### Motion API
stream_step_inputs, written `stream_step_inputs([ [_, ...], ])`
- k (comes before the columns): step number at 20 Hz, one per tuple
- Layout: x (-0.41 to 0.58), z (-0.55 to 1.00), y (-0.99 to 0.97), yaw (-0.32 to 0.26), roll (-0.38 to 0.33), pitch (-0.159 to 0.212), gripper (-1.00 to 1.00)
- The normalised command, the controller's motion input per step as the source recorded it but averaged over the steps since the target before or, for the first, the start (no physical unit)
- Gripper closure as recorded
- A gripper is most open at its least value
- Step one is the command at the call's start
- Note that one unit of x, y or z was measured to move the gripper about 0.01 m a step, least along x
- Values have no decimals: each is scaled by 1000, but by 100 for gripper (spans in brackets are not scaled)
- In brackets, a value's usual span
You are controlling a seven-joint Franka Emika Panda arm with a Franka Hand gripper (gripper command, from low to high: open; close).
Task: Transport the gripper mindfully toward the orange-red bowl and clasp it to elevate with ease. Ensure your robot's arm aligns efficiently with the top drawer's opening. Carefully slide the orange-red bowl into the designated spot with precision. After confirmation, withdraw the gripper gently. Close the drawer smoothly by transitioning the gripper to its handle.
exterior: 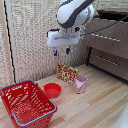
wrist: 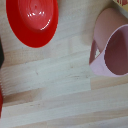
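The orange-red bowl [exterior: 52, 90] rests on the wooden table between the red basket and the pink cup; the wrist view shows the bowl [wrist: 31, 21] from above, empty. My gripper [exterior: 61, 51] hangs well above the table, higher than the bowl and slightly toward the exterior view's right of it. Its blue-tipped fingers [exterior: 55, 52] stand apart and hold nothing. The white arm [exterior: 74, 12] reaches in from the top. The grey-brown top drawer [exterior: 107, 40] is at the exterior view's right. Its handle is a long silver bar, but I cannot tell whether the drawer is open.
A red slotted plastic basket [exterior: 27, 102] fills the front left of the exterior view. A pink cup [exterior: 80, 84] [wrist: 111, 47] stands right of the bowl, with a colourful box [exterior: 67, 73] behind. A darker drawer front [exterior: 109, 64] sits under the top drawer.
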Motion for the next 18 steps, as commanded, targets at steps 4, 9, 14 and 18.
stream_step_inputs([
  [4,35,-399,53,-4,-32,23,-100],
  [9,11,-571,71,0,-54,54,-100],
  [14,1,-531,36,0,-39,39,-100],
  [18,0,-493,126,0,-57,31,-100],
])
